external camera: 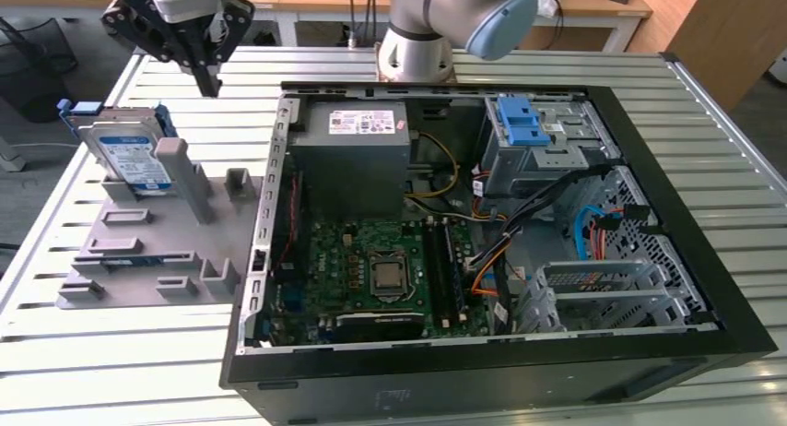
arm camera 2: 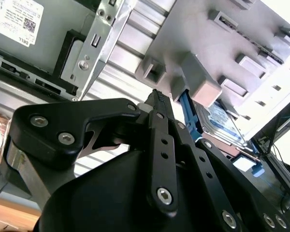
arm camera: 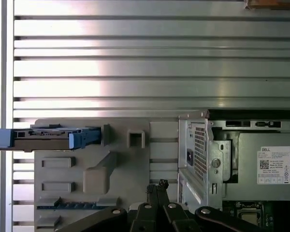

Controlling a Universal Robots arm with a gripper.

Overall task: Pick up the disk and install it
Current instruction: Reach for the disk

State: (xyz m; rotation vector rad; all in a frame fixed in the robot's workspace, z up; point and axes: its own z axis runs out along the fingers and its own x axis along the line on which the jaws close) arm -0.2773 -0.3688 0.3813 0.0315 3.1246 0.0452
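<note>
Second wrist view puts the gripper (arm camera 2: pixel 157 96) up close: its two fingers are pressed together at the tips, with nothing between them. Just past the tips in that view are the posts of the grey holder block (arm camera 2: pixel 193 29), and beyond those the disk (arm camera 2: pixel 222 121), of which a slice of label and blue bracket shows behind a post.

In the exterior view the gripper (external camera: pixel 206 80) hangs above the slatted table (external camera: pixel 74 352), tips pointing down. The disk (external camera: pixel 129 159) stands on edge in the holder block (external camera: pixel 184 251), below the fingertips and apart from them, on the side away from the open computer case (external camera: pixel 688 214).

I judge the work to be at the approach to the pick: the disk is untouched. A grasp would need the fingers parted and squared to the disk's thin upper edge.

The first wrist view adds that edge, disk (arm camera: pixel 48 137) seen end-on. The exterior view shows the drive cage (external camera: pixel 541 140) inside the case.
</note>
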